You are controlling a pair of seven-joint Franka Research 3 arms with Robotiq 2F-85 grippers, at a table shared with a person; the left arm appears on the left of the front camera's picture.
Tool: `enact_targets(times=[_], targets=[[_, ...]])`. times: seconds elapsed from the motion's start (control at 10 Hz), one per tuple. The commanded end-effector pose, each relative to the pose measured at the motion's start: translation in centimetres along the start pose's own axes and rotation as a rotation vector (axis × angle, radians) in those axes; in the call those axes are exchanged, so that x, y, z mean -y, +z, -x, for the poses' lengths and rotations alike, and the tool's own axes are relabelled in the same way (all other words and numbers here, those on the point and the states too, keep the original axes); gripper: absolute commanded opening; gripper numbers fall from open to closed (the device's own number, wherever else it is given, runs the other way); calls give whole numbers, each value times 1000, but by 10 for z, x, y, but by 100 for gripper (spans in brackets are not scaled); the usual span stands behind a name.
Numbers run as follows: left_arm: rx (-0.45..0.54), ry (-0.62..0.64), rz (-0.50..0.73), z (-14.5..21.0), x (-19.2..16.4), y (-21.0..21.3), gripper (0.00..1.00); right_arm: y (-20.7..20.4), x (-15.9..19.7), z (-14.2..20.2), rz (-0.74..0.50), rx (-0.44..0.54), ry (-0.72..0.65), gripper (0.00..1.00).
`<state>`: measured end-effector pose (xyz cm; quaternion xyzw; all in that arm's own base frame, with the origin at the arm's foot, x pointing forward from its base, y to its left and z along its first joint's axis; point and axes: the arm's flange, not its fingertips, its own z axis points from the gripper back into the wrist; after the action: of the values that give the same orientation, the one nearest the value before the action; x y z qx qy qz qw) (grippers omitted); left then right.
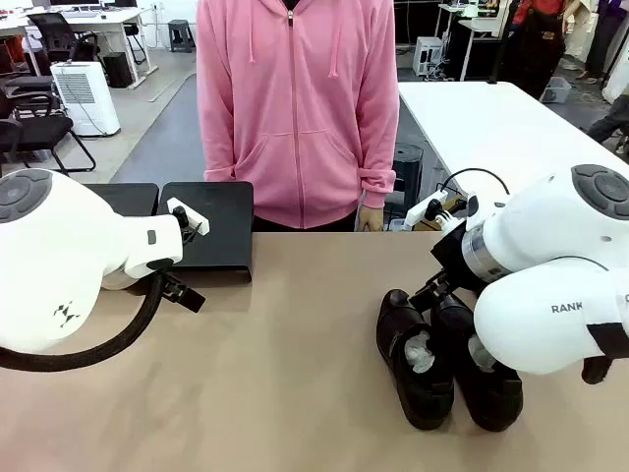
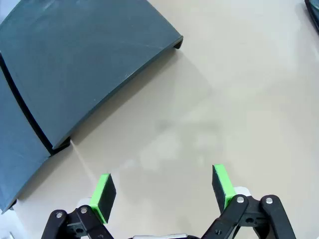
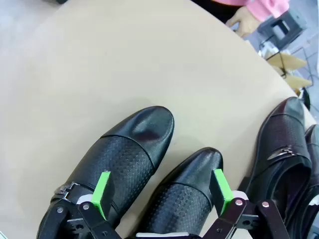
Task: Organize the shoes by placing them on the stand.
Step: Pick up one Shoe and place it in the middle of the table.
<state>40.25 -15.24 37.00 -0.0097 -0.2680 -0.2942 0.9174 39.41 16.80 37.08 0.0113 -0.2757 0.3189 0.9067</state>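
Shoes under right gripper, spread wide; left gripper wide near stand; right arm lettering "RANK".

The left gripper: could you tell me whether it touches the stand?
Apart. In the left wrist view, the open left gripper hangs over bare table, which shows between its pads and the edge of the stand.

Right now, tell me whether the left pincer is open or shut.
Open: the left pincer's green pads stand wide apart, bare table between them.
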Motion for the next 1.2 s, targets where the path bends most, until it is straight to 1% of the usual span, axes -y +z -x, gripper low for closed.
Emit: enact_targets(times=[0.0,1.1], targets=[[1,0,0,0,0,0,100,0,0,0,0,0,0,100],[1,0,0,0,0,0,100,0,0,0,0,0,0,100]])
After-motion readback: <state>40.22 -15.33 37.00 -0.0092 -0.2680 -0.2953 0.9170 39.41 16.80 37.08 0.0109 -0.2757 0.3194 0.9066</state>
